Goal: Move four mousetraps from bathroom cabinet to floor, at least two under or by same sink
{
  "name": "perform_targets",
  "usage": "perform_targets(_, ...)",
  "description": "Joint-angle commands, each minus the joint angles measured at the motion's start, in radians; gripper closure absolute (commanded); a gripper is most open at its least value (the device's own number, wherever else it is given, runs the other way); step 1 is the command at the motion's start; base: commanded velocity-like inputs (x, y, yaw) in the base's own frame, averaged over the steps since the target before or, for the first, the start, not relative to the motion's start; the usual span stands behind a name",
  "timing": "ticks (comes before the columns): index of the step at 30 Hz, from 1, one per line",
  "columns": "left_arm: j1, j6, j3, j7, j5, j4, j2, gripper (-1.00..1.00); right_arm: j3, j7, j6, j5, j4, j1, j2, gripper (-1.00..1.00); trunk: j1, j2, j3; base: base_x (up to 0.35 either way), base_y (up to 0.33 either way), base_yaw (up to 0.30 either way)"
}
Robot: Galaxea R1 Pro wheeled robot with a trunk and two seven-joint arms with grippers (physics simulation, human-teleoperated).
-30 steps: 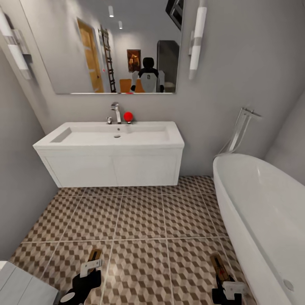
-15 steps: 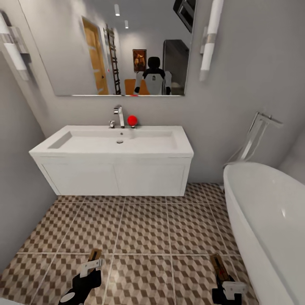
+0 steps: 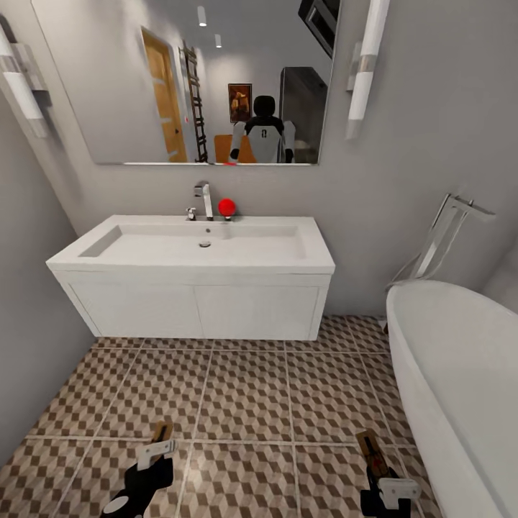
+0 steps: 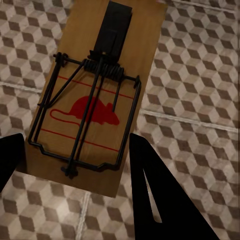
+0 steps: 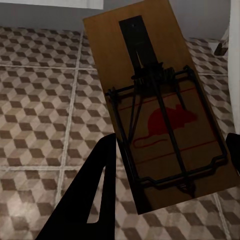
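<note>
Gripping one trap each, the left claw (image 3: 147, 460) clamps the left trap (image 4: 95, 95) and the right claw (image 3: 381, 478) clamps the right trap (image 5: 160, 107) by their edges, carried flat above the floor (image 3: 244, 388) (likely so they can be set down level). Ahead stands the sink (image 3: 194, 248), the tub (image 3: 460, 374) to its right.

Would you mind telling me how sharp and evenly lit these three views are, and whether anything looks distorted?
Head view: wide-angle, walls and wall lamps lean outward; soft even light, the sink and mirror slightly soft. Left wrist view: the mousetrap is crisp, its red mouse print readable, the fingers plain black silhouettes. Right wrist view: the other mousetrap is darker and a little softer, casting no clear shadow on the bathroom floor.
</note>
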Motion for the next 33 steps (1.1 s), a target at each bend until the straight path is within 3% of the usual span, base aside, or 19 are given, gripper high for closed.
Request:
perform_targets(1, -0.001, 0.0, -0.011, 0.012, -0.002, -0.006, 0.001, 1.0, 0.009, -0.002, -0.002, -0.006, 0.0, 0.0, 0.0, 1.0, 0.0, 0.0, -0.001, 0.002, 0.0, 0.0)
perform_targets(7, -0.001, 0.0, -0.06, 0.012, -0.036, -0.036, -0.005, 1.0, 0.009, -0.002, -0.001, -0.006, 0.0, 0.0, -0.002, 1.0, 0.0, 0.0, -0.001, 0.0, 0.0, 0.0)
perform_targets(16, -0.001, -0.041, -0.059, 0.018, -0.043, -0.002, -0.007, 1.0, 0.008, -0.019, -0.003, -0.007, -0.018, 0.0, -0.009, 1.0, 0.0, 0.0, -0.001, 0.0, 0.0, 0.0)
perform_targets(19, -0.001, -0.045, -0.052, 0.02, -0.043, 0.022, -0.015, 1.0, 0.007, -0.028, 0.01, -0.007, -0.1, -0.004, -0.029, 1.0, 0.0, 0.0, -0.001, 0.0, 0.0, 0.0)
perform_targets(21, -0.001, -0.043, -0.05, 0.02, -0.043, 0.028, -0.019, 1.0, 0.006, -0.03, 0.095, -0.006, -0.197, -0.01, -0.056, 1.0, 0.0, 0.0, -0.001, 0.0, 0.0, 0.0)
perform_targets(24, -0.001, -0.041, -0.039, 0.022, -0.043, 0.037, -0.023, 1.0, 0.006, -0.028, 0.33, -0.004, -0.395, -0.019, -0.107, 1.0, 0.0, 0.0, -0.001, 0.0, 0.0, 0.0)
perform_targets(26, -0.001, -0.045, 0.008, 0.021, -0.043, 0.046, -0.018, 1.0, 0.007, -0.023, 0.399, -0.002, -0.505, -0.022, -0.144, 1.0, 0.0, 0.0, -0.001, 0.0, 0.0, 0.0)
perform_targets(28, -0.001, -0.048, 0.086, 0.019, -0.044, 0.047, 0.006, 1.0, 0.009, -0.02, 0.404, 0.001, -0.553, -0.023, -0.163, 1.0, 0.0, 0.0, -0.001, 0.0, 0.0, 0.0)
perform_targets(31, -0.001, -0.064, 0.23, -0.001, -0.043, 0.045, 0.085, 1.0, 0.012, -0.018, 0.375, 0.03, -0.577, -0.023, -0.172, 1.0, 0.0, 0.0, -0.001, 0.0, 0.0, 0.0)
perform_targets(33, -0.001, -0.088, 0.341, -0.059, -0.042, 0.05, 0.126, 1.0, 0.013, -0.018, 0.363, 0.069, -0.577, -0.023, -0.172, 1.0, 0.0, 0.0, -0.001, 0.0, 0.0, 0.0)
